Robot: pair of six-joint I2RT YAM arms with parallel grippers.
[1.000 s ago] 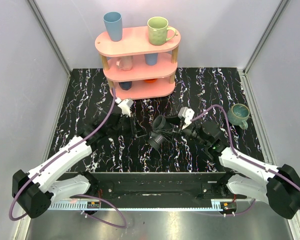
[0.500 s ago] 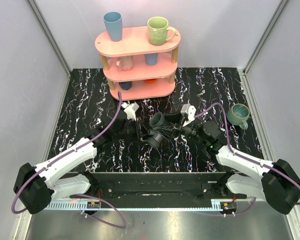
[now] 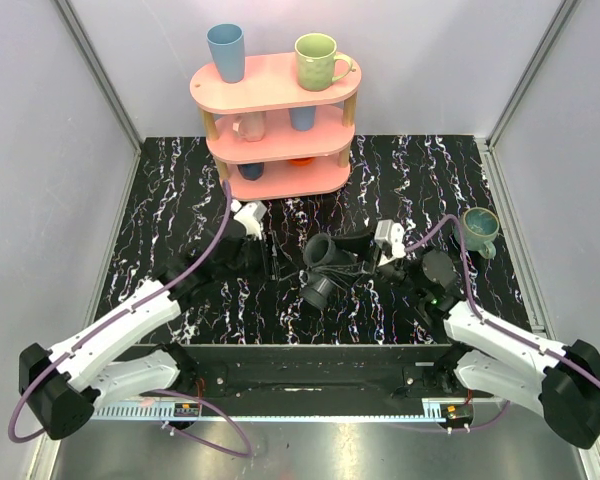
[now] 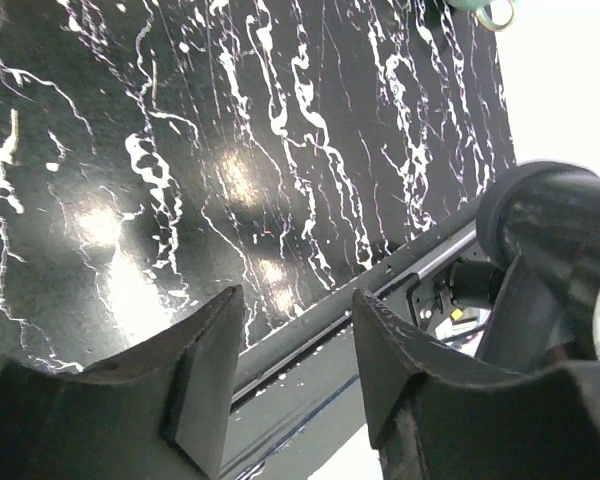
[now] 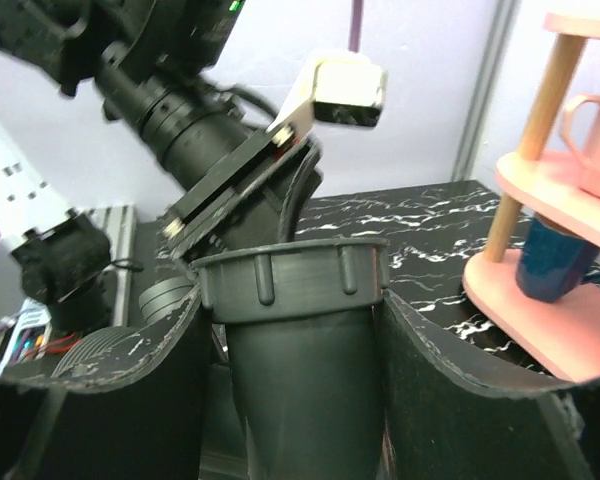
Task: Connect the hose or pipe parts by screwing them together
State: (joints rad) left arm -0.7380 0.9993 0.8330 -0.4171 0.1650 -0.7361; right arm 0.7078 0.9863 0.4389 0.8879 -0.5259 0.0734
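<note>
The right hand (image 5: pixel 296 345) clamps the pipe parts (image 3: pixel 322 253) over the middle of the table (image 3: pixel 180 190); they look joined into a T. The left hand (image 4: pixel 290 345) stands open and empty beside them. Whether the thread is tight is unclear.

the left arm (image 3: pixel 120 330) and right arm (image 3: pixel 500 335) are white-shelled with black cylindrical joints, bolted to a black base rail (image 3: pixel 310 365). a purple cable (image 3: pixel 227 210) loops along each. small white camera boxes (image 3: pixel 248 215) cap the wrists. the left gripper (image 4: pixel 295 345) has matt black wedge fingers (image 4: pixel 205 380), edges scuffed pale.
</note>
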